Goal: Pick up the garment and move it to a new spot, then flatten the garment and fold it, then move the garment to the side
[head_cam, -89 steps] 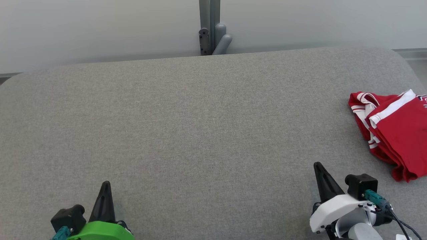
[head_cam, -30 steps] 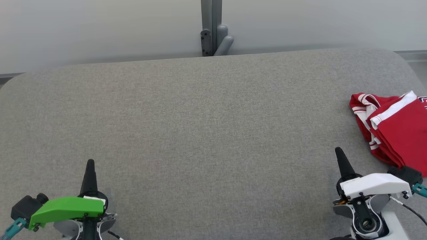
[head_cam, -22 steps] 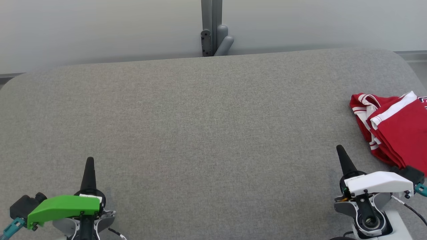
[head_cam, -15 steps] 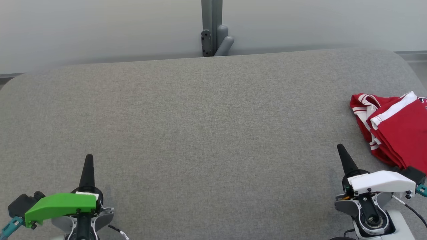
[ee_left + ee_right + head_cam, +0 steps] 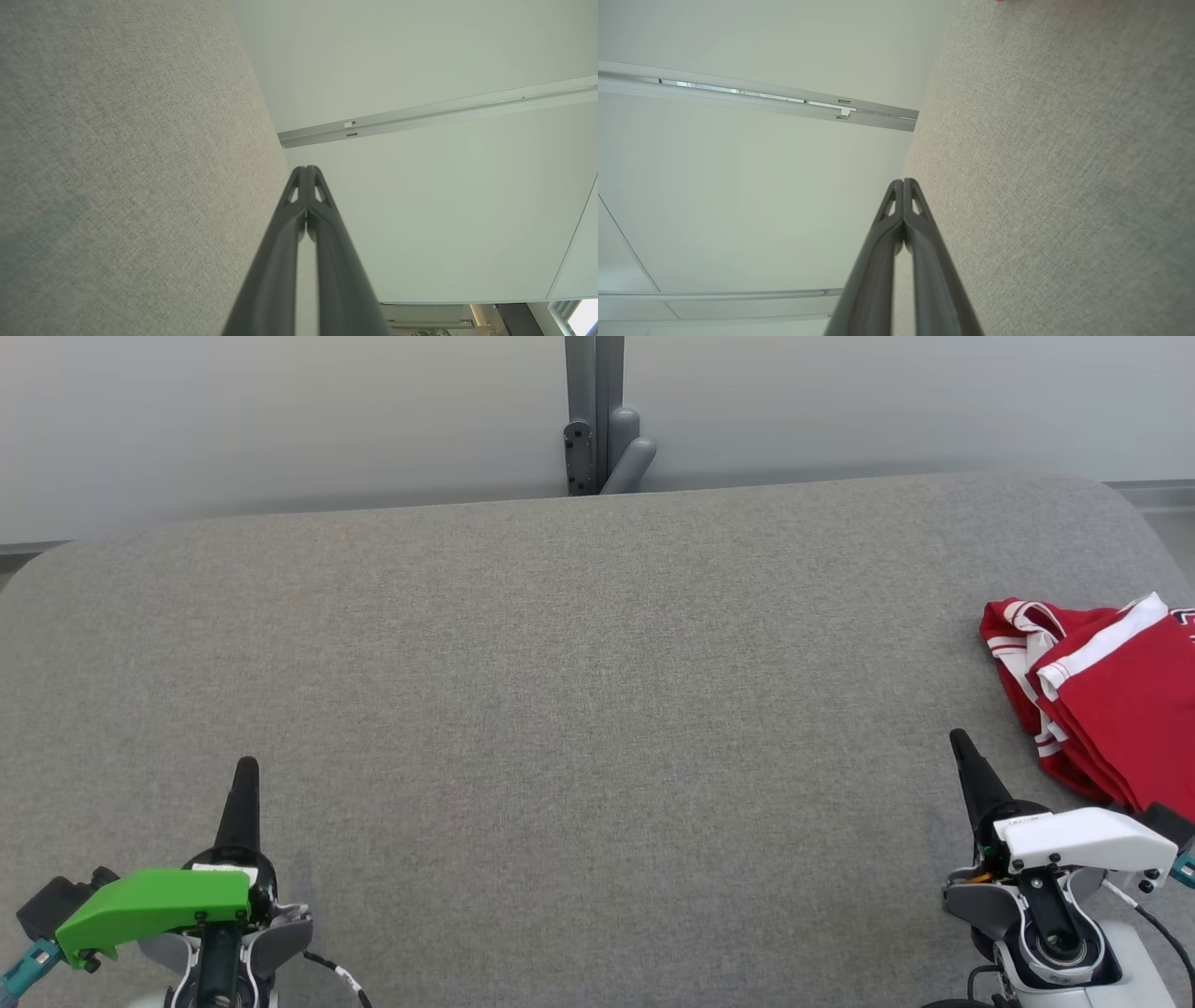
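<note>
A folded red garment (image 5: 1111, 700) with white stripes lies at the right edge of the grey padded table (image 5: 579, 691), partly cut off by the head view's border. My right gripper (image 5: 961, 743) is shut and empty at the lower right, its tip a short way left of the garment and apart from it. At the lower left, my left gripper (image 5: 246, 767) is shut and empty, far from the garment. In each wrist view the two dark fingers meet at the tip: left gripper (image 5: 307, 169), right gripper (image 5: 903, 181).
A grey post with a bracket (image 5: 597, 420) stands behind the table's far edge, against a pale wall. The table's corners are rounded. The wide grey surface (image 5: 117, 154) stretches between the two grippers.
Both arms have turned, drawn slightly apart and risen since three seconds ago. In the last second each drifted slightly outward. The garment has stayed in place.
</note>
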Motion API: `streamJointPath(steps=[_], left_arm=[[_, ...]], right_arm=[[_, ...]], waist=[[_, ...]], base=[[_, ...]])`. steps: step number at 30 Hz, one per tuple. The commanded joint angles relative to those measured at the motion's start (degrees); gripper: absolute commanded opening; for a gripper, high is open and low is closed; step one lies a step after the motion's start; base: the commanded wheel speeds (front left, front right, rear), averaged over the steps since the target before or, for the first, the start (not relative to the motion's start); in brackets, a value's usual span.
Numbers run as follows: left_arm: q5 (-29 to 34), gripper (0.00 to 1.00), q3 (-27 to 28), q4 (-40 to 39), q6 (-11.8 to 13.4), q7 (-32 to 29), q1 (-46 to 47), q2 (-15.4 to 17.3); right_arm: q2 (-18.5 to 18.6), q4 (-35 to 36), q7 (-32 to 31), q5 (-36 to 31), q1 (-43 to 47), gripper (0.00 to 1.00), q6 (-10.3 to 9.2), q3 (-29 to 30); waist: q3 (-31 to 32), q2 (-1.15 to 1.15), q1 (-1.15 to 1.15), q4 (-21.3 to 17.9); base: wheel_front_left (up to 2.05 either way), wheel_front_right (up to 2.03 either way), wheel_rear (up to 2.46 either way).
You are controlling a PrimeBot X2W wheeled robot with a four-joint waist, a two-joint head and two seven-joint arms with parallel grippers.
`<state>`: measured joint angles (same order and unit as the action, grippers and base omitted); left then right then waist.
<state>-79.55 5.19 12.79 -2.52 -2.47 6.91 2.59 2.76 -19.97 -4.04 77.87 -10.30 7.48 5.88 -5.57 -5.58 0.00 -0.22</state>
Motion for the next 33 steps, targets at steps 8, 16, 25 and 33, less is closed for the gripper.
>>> streamJointPath(steps=[8, 16, 25, 33], left_arm=[[-4.5, 0.0, 0.4, -0.9, 0.3, -1.1, 1.4, 0.4], [-7.8, 0.0, 0.8, -1.1, 0.3, -2.0, 1.8, 0.4], [-11.2, 0.0, 1.1, -1.4, 0.4, -3.0, 2.1, 0.4], [-12.6, 0.0, 1.2, -1.6, 0.4, -3.3, 2.2, 0.5]], right_arm=[[0.5, 0.7, -1.3, 5.0, -0.9, 0.0, 0.03, 0.7], [0.6, 0.9, -2.1, 8.7, -1.1, 0.0, 0.03, 1.2], [0.7, 1.1, -3.1, 12.5, -1.4, 0.0, 0.02, 1.6], [0.8, 1.2, -3.4, 14.4, -1.4, 0.0, 0.02, 1.7]], waist=[[0.1, 0.0, 0.0, 0.1], [0.1, 0.0, 0.0, 0.1], [0.2, 0.0, 0.0, 0.2], [0.2, 0.0, 0.0, 0.2]], base=[[0.0, 0.0, 0.0], [0.0, 0.0, 0.0], [0.0, 0.0, 0.0], [0.0, 0.0, 0.0]])
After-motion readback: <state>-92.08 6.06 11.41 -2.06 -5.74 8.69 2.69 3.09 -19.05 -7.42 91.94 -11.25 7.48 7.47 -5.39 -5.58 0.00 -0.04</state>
